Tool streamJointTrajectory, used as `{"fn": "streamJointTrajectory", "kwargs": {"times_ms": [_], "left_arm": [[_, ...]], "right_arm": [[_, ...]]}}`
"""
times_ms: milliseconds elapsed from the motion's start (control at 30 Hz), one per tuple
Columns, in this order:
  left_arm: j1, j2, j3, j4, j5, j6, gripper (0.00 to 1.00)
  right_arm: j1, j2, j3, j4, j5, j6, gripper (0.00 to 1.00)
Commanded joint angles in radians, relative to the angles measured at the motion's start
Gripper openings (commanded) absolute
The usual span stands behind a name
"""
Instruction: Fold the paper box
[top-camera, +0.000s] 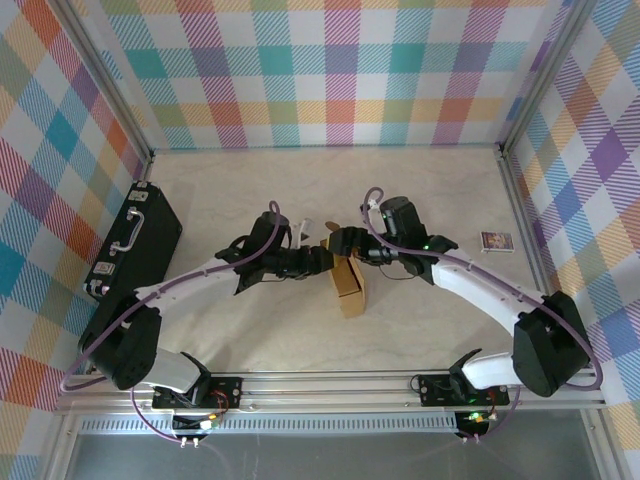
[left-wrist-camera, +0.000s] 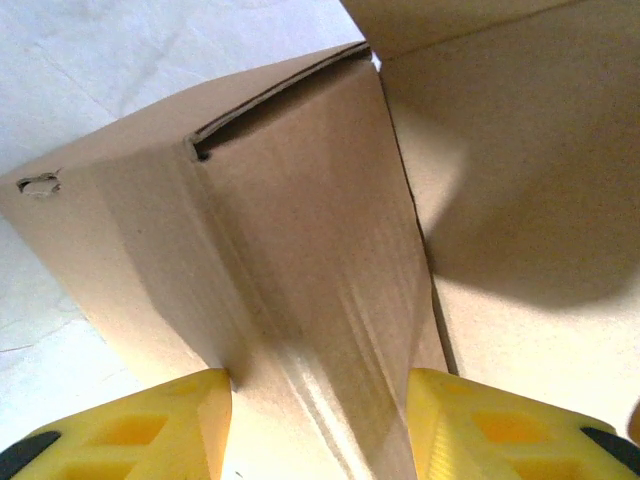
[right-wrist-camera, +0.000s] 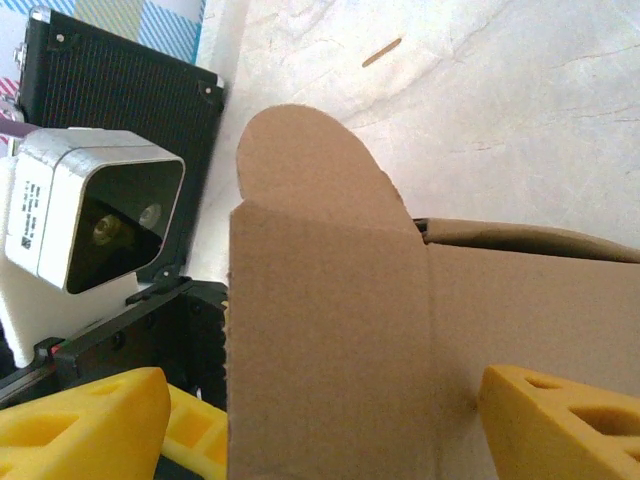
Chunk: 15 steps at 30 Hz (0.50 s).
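Brown paper box (left-wrist-camera: 300, 230) sits between fingers (left-wrist-camera: 150, 430) of left hand (left-wrist-camera: 320, 410).

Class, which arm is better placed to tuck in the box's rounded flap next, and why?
Right, probably: the open right tool straddles the rounded flap of the paper box; the left tool brackets its body.

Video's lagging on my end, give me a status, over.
Left hand straddling a paper box corner, grip unclear. Right hand open, astride a panel. Rounded tuck flap not yet tucked. Black case and small packet well aside.
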<state>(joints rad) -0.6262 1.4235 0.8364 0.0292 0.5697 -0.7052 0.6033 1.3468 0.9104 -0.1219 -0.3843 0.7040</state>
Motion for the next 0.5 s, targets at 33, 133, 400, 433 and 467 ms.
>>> {"fn": "streamJointTrajectory", "kwargs": {"times_ms": [33, 133, 400, 433, 467], "left_arm": [[-0.008, 0.015, 0.01, 0.108, 0.016, -0.037, 0.49], [-0.012, 0.016, 0.013, 0.103, 0.013, -0.028, 0.49], [-0.013, 0.037, 0.025, 0.061, -0.002, -0.016, 0.43], [-0.013, 0.032, 0.023, 0.071, 0.003, -0.018, 0.43], [-0.013, 0.027, 0.02, 0.084, 0.007, -0.02, 0.43]], "right_arm": [[0.024, -0.037, -0.011, -0.059, -0.136, -0.078, 0.81], [0.02, -0.008, 0.009, -0.072, -0.178, -0.086, 0.8], [0.018, -0.006, 0.047, -0.256, -0.213, -0.254, 0.8], [0.018, -0.006, 0.05, -0.282, -0.208, -0.271, 0.81], [0.018, -0.004, 0.053, -0.308, -0.208, -0.291, 0.81]]}}
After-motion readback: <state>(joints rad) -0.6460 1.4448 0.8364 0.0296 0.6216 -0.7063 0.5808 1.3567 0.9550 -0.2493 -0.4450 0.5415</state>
